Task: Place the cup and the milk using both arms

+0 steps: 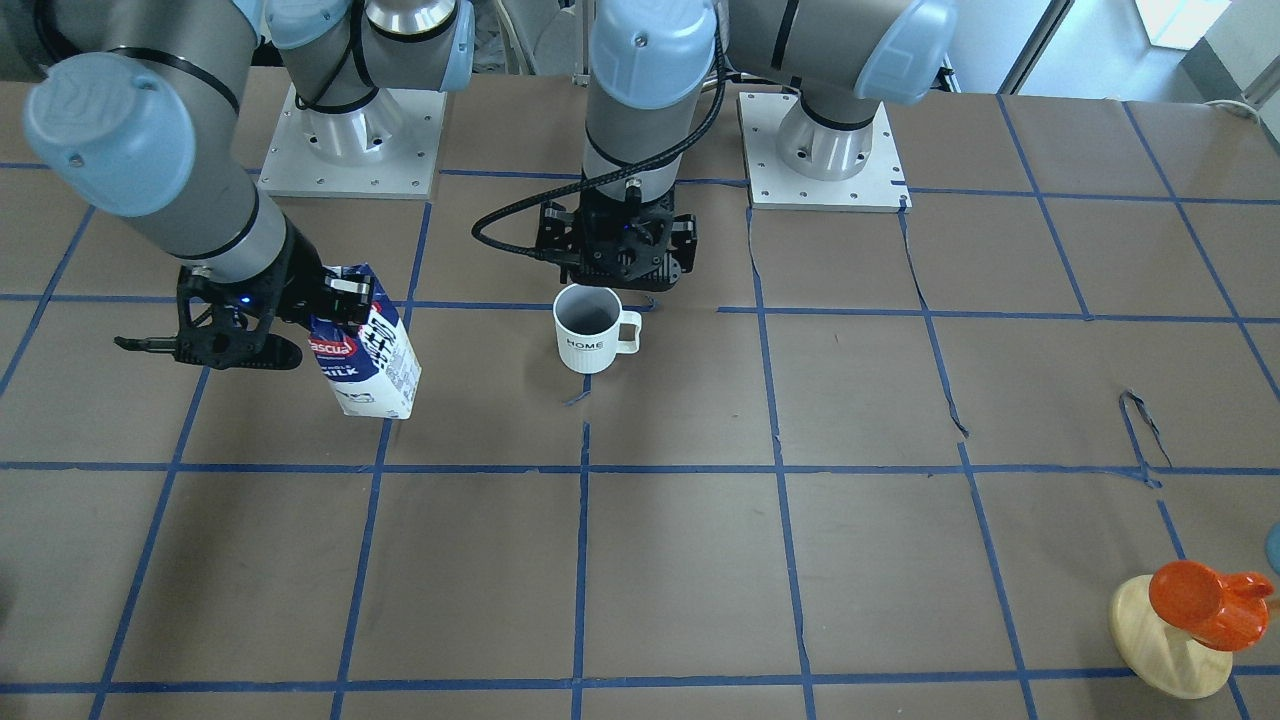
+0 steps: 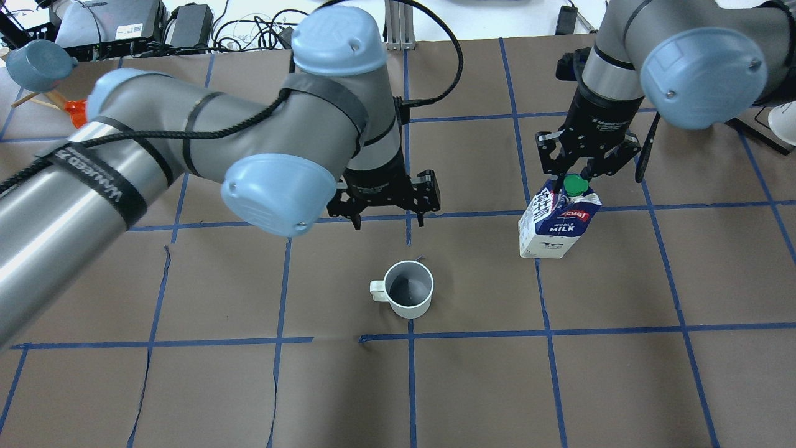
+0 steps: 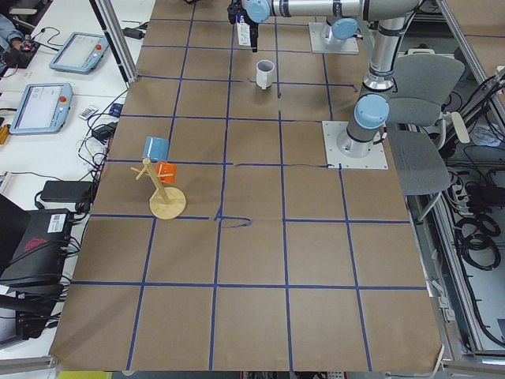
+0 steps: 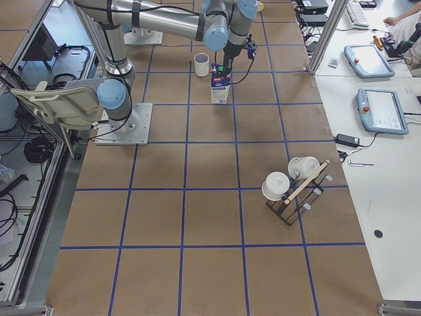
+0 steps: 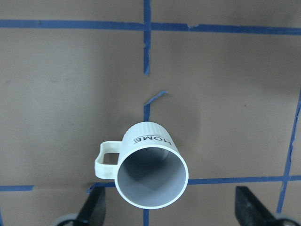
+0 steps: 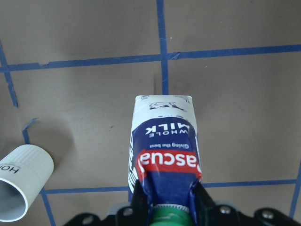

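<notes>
The white cup [image 2: 408, 289] with "HOME" on its side stands upright on the brown table, also in the front view [image 1: 588, 330] and the left wrist view [image 5: 150, 172]. My left gripper [image 2: 385, 218] is open and empty, above the cup and clear of it; its fingertips [image 5: 91, 209] stand wide at either side. The blue and white milk [image 2: 556, 227] carton is upright to the cup's right. My right gripper [image 2: 575, 180] is shut on its gable top beside the green cap, seen in the right wrist view [image 6: 169, 200]. The carton's base is lifted off the table.
A wooden mug stand [image 1: 1170, 640] with an orange cup [image 1: 1200, 600] and a blue cup [image 2: 37, 62] stands at the far left of the table. A rack with white cups [image 4: 293, 187] stands on my right side. The arms' base plates [image 1: 350, 140] are at my edge.
</notes>
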`<state>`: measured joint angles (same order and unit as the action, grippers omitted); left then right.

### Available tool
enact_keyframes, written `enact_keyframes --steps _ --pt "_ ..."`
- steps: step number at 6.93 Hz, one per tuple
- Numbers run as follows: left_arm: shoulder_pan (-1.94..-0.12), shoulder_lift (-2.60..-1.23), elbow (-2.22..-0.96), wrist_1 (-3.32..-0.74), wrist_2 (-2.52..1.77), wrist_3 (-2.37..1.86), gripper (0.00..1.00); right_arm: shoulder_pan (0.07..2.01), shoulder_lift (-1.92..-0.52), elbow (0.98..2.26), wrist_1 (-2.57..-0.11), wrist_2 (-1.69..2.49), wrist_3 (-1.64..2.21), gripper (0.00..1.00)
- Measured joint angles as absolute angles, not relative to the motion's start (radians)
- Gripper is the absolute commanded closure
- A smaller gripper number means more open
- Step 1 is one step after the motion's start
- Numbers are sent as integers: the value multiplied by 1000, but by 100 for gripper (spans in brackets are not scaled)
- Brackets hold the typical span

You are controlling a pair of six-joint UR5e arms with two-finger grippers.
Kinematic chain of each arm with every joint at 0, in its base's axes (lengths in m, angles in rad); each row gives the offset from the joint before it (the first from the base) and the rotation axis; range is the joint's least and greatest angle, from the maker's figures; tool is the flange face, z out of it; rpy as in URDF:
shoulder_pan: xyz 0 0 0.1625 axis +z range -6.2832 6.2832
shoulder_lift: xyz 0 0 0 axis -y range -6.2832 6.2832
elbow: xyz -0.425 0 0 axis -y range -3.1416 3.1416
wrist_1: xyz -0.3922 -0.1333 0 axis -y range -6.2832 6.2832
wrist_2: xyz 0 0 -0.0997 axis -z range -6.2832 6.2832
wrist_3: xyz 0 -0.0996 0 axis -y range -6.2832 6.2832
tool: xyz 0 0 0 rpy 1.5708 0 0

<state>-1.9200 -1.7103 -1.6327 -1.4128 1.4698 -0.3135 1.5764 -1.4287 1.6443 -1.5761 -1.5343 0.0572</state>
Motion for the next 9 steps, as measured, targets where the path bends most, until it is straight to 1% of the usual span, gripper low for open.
enact_keyframes --steps 3,6,8,9 --pt "-1740 -1581 -1622 -1487 1478 -155 0 1714 -1429 1674 -1587 -1515 142 79" --pt "-1572 -1506 -1622 -1534 1486 37 0 1774 -1430 1703 -1606 -1477 198 77" --pt "-1541 -1498 -1622 -1531 1488 81 0 1789 -1423 1722 -1652 -1454 254 76" --pt "-1539 -1497 -1623 -1525 1489 90 0 1793 -1419 1733 -1682 -1449 267 74"
